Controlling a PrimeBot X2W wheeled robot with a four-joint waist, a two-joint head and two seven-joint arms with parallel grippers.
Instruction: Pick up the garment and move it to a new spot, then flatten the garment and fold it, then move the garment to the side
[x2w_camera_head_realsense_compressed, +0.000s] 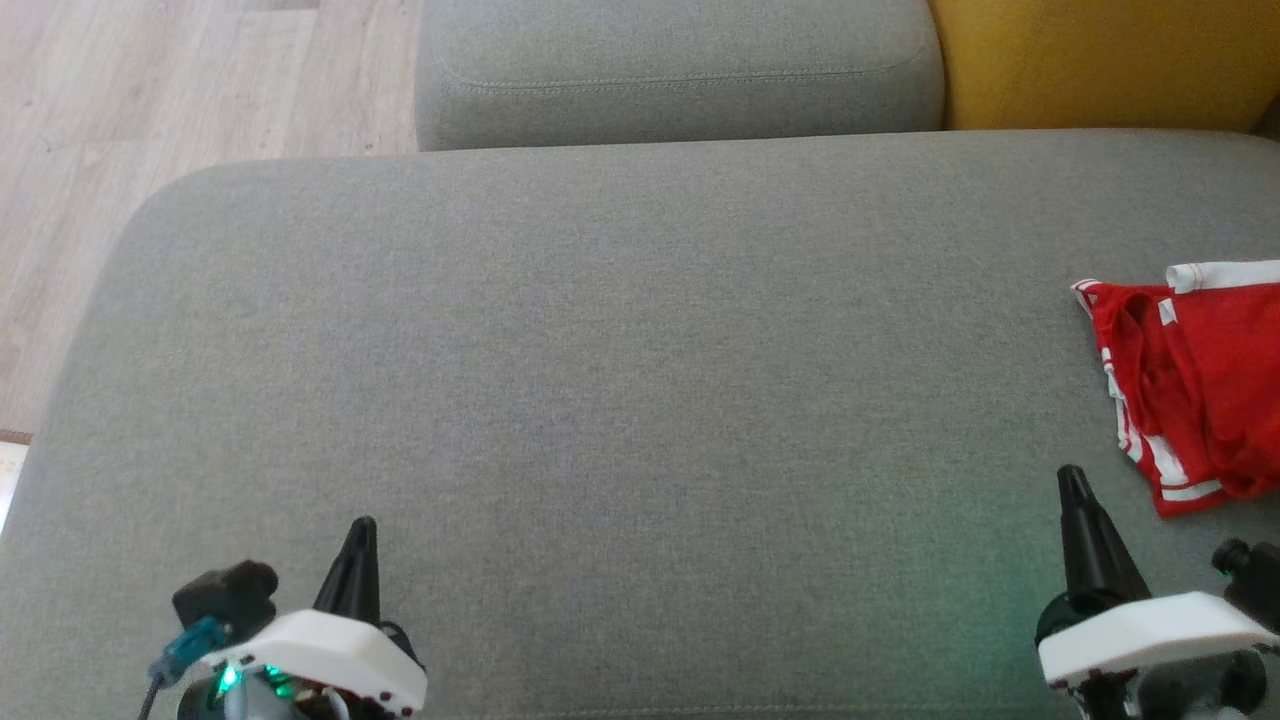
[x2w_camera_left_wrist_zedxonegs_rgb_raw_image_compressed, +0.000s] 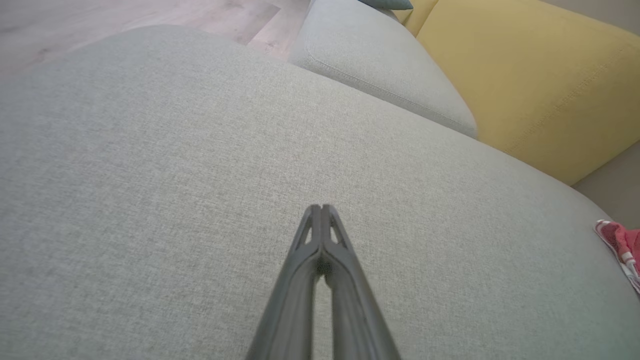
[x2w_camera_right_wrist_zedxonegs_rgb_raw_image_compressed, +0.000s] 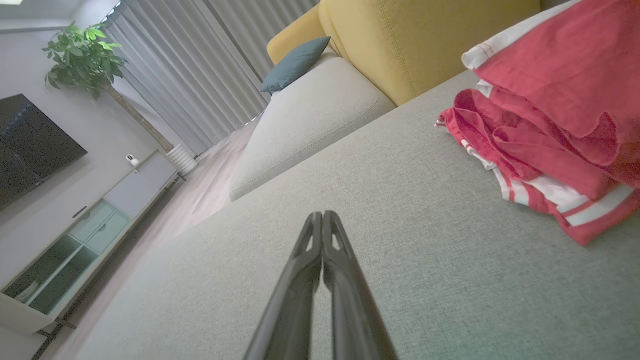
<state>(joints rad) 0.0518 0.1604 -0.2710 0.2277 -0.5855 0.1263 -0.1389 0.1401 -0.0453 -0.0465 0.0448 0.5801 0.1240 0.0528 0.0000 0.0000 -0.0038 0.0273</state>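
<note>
The garment (x2w_camera_head_realsense_compressed: 1195, 385) is red with white trim and stripes, lying in a folded bundle at the right edge of the grey sofa seat (x2w_camera_head_realsense_compressed: 620, 380). The same garment (x2w_camera_right_wrist_zedxonegs_rgb_raw_image_compressed: 555, 125) fills the upper right of the right wrist view, and a corner of it (x2w_camera_left_wrist_zedxonegs_rgb_raw_image_compressed: 620, 242) shows at the right edge of the left wrist view. My right gripper (x2w_camera_head_realsense_compressed: 1072, 480) is shut and empty, just below and left of the garment, apart from it. My left gripper (x2w_camera_head_realsense_compressed: 362, 528) is shut and empty over bare seat at the lower left.
A second grey cushion (x2w_camera_head_realsense_compressed: 680, 70) lies beyond the seat, with a yellow sofa back (x2w_camera_head_realsense_compressed: 1100, 60) to its right. Wooden floor (x2w_camera_head_realsense_compressed: 150, 120) lies off the seat's left edge. A teal pillow (x2w_camera_right_wrist_zedxonegs_rgb_raw_image_compressed: 295, 62), a cabinet (x2w_camera_right_wrist_zedxonegs_rgb_raw_image_compressed: 85, 235), curtains and a plant stand farther off.
</note>
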